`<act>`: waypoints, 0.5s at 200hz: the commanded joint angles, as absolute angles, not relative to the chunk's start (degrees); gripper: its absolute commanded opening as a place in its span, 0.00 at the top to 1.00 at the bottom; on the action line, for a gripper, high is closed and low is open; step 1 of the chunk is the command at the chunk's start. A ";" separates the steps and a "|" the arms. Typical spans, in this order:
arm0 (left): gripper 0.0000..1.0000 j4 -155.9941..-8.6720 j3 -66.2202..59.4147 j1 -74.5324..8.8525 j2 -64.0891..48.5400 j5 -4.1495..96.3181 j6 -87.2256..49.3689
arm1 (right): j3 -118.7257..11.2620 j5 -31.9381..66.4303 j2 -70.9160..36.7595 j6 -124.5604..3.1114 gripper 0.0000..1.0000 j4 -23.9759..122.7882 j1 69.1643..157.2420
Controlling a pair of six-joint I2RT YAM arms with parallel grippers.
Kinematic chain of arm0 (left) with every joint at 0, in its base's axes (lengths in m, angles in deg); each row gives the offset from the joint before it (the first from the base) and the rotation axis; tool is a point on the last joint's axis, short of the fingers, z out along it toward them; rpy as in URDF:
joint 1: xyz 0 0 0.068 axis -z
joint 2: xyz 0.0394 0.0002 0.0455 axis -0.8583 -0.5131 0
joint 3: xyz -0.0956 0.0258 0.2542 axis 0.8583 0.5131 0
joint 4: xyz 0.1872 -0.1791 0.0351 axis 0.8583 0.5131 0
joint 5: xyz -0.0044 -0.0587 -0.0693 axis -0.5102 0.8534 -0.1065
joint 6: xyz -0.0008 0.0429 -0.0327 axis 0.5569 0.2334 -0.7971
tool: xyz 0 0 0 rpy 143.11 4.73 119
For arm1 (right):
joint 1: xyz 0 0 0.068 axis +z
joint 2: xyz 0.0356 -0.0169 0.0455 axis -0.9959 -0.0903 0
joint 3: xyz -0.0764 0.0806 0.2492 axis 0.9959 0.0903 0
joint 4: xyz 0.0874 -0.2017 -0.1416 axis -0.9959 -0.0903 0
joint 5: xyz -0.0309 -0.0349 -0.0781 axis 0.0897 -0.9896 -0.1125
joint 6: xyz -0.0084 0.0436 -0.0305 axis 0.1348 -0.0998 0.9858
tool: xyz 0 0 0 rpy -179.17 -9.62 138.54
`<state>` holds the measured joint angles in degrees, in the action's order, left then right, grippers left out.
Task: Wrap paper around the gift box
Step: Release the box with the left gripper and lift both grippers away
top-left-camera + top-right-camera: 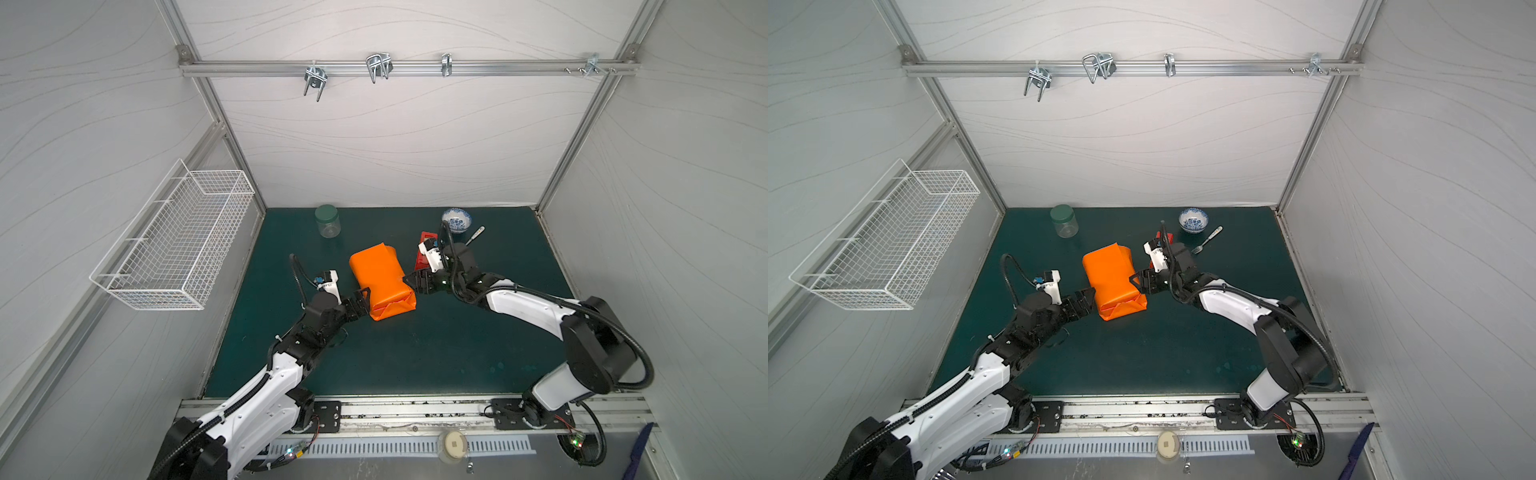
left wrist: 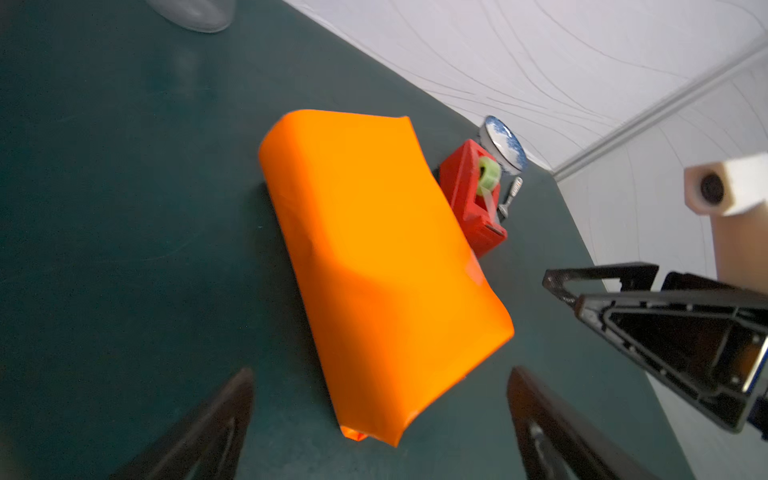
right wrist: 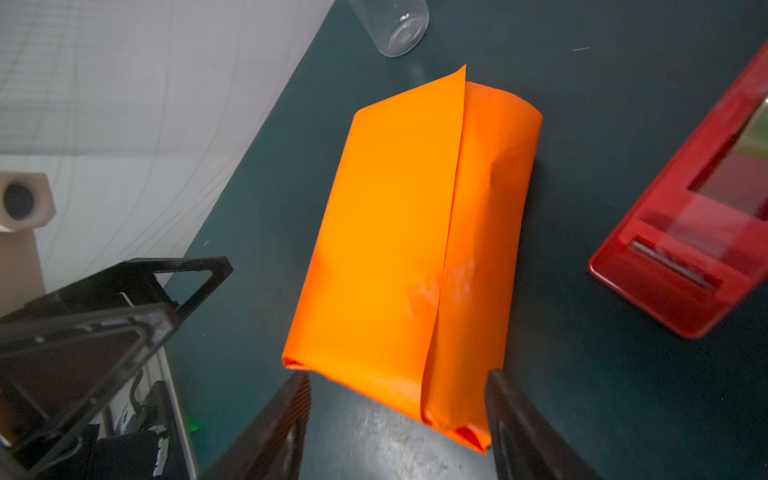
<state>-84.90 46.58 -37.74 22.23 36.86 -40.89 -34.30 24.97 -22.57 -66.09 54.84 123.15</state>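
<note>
The paper (image 1: 380, 279) lay folded into a parcel in the middle of the bench (image 1: 415, 357), seam up, near a red tape dispenser (image 2: 465, 208). The left pincer (image 1: 360, 299) and right pincer (image 1: 414, 283) flanked its near end, both spread wide, grasping nothing.

The paper (image 1: 380, 278) covers the gift box completely; none of its green shows in any view. In both top views the right arm (image 1: 459, 259) hides most of the red tape dispenser (image 1: 426, 237). The right wrist view's edge cuts off the jar (image 3: 395, 25) and that dispenser.
</note>
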 commanded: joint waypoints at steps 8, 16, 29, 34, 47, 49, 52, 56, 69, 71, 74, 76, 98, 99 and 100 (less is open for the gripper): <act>0.08 -79.55 37.25 -43.29 9.56 49.96 -47.40 | -40.93 29.17 -30.34 -71.47 0.24 49.79 122.60; 0.08 -80.60 35.39 -44.10 5.32 52.47 -48.19 | -42.05 29.67 -32.14 -72.46 0.23 49.70 122.61; 0.09 -83.34 33.02 -44.70 -1.02 56.14 -49.11 | -43.13 30.59 -34.55 -73.52 0.21 50.00 122.46; 0.10 -84.10 31.96 -44.80 -3.09 57.37 -49.15 | -43.50 31.50 -35.37 -74.07 0.21 50.16 122.50; 0.11 -85.96 29.77 -44.80 -7.62 60.00 -48.97 | -44.27 34.55 -37.36 -75.07 0.20 51.24 122.61; 0.12 -86.12 29.62 -44.78 -8.22 60.35 -49.05 | -44.31 34.99 -37.60 -75.21 0.20 51.38 122.66; 0.12 -86.57 29.25 -44.75 -8.92 60.88 -49.12 | -44.33 35.64 -37.78 -75.46 0.21 51.63 122.70; 0.13 -87.29 28.99 -44.73 -9.73 61.56 -49.09 | -44.24 36.37 -37.97 -75.63 0.21 52.13 122.72; 0.16 -89.82 29.01 -44.72 -11.37 64.15 -49.64 | -43.35 38.33 -37.44 -75.66 0.21 53.05 122.96; 0.16 -90.27 29.15 -44.72 -11.45 64.60 -49.81 | -43.14 38.60 -37.18 -75.70 0.21 53.28 122.90; 0.17 -90.98 29.32 -44.64 -11.57 65.39 -50.00 | -42.54 39.04 -36.82 -75.85 0.21 53.64 123.03; 0.17 -91.42 29.49 -44.54 -11.58 65.86 -50.08 | -42.15 39.30 -36.49 -75.91 0.22 53.91 123.05; 0.18 -92.64 31.08 -43.55 -10.23 68.77 -50.14 | -37.07 41.07 -32.17 -77.32 0.24 56.53 123.31; 0.18 -92.63 31.16 -43.52 -10.12 68.87 -50.14 | -36.83 41.09 -31.88 -77.35 0.24 56.63 123.31; 0.18 -92.58 31.25 -43.46 -10.02 68.96 -50.14 | -36.45 41.15 -31.64 -77.46 0.24 56.72 123.36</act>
